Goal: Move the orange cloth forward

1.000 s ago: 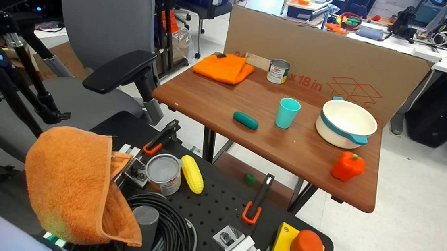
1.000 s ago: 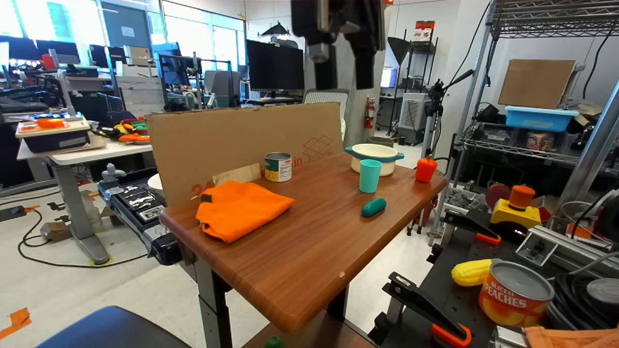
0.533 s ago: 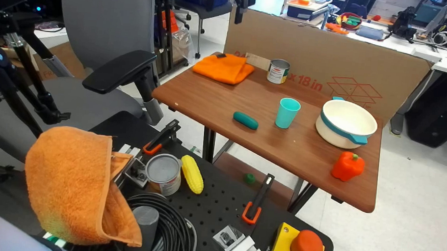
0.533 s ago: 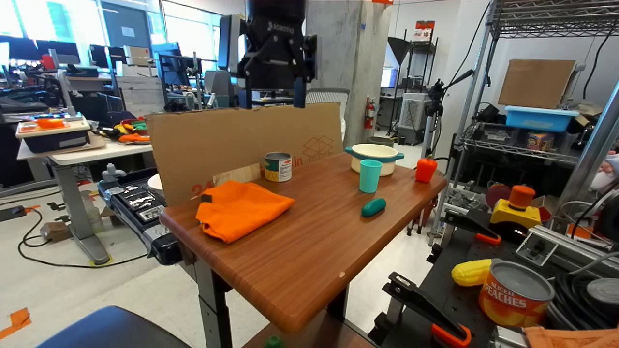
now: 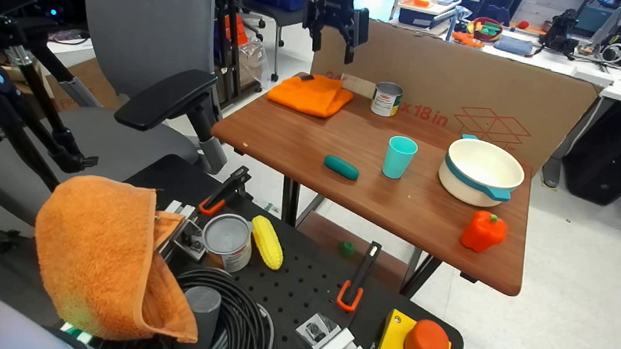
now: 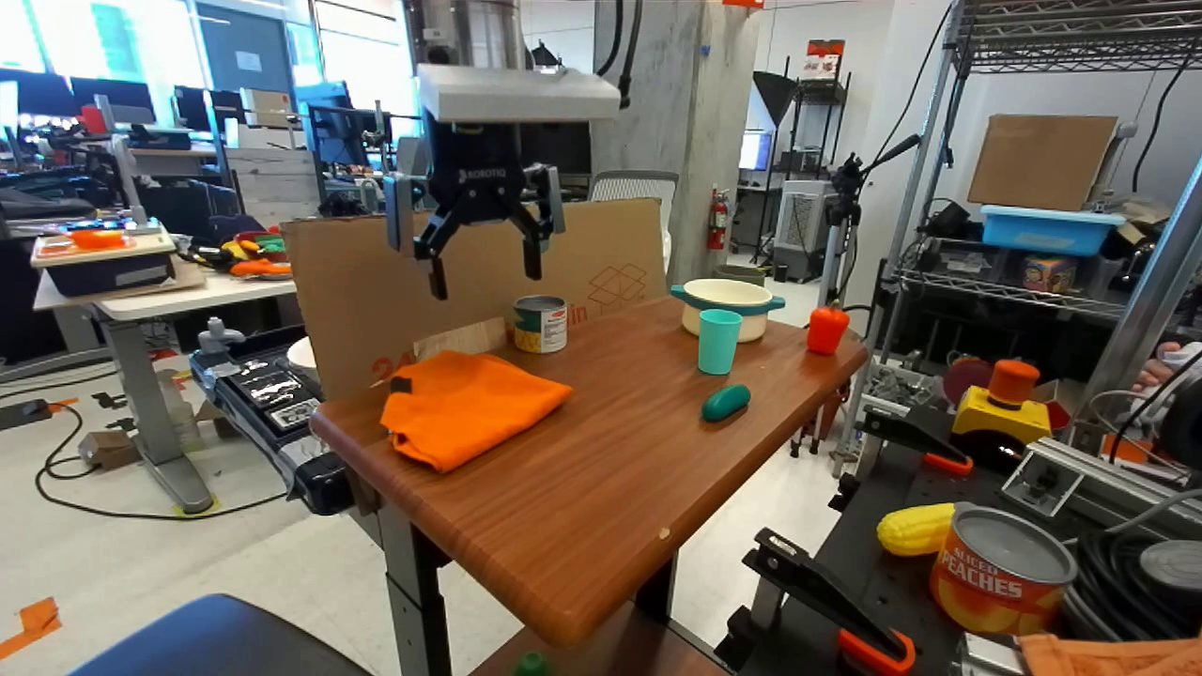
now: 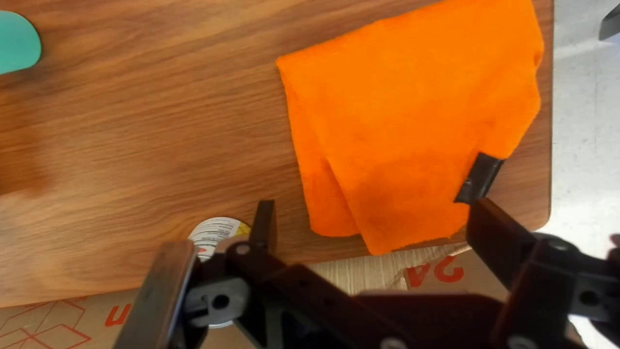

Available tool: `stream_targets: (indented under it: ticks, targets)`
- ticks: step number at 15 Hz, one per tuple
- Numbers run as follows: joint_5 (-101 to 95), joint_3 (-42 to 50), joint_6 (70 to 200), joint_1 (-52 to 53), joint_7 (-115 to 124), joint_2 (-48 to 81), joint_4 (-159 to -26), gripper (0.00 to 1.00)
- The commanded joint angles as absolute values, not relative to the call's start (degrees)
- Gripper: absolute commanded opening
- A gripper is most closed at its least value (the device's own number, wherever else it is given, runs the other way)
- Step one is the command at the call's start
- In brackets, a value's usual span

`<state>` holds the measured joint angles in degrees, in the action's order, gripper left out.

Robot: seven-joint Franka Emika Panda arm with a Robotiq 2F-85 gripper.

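Observation:
The orange cloth [image 6: 470, 404] lies folded flat on the brown table [image 6: 582, 507], near one end and close to the cardboard. It shows in both exterior views [image 5: 312, 96] and fills much of the wrist view [image 7: 402, 121], where a black tag sits at its edge. My gripper [image 6: 485, 274] is open and empty, pointing down, in the air above the cloth and toward its cardboard side. It also shows in an exterior view [image 5: 332, 51]. In the wrist view my gripper's fingers [image 7: 372, 209] are wide apart, one by the tag, the other over bare wood beside the can.
A can [image 6: 540, 325] stands beside the cloth, before an upright cardboard sheet [image 5: 437, 79]. A cup [image 5: 399, 157], green object [image 5: 341, 167], pot [image 5: 479, 172] and red pepper [image 5: 483, 231] stand farther along. Another orange towel [image 5: 96, 251] hangs by the black cart.
My gripper has come down from above and moved over the end of the table with the cloth, into view in both exterior views. The cloth and other objects have not moved.

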<state>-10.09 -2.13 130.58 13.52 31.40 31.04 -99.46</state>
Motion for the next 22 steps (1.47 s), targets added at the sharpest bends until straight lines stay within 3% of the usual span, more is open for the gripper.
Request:
stream_targets:
  ticks: [1,12,22]
  targets:
    - [-11.3,0.5,128.0,17.1,33.4,38.3,-91.2,1.00]
    - [-10.3,3.1,116.9,19.1,30.8,53.9,-80.6,1.00]
    - [-11.7,-1.3,105.1,21.9,20.5,48.5,-90.5,1.00]
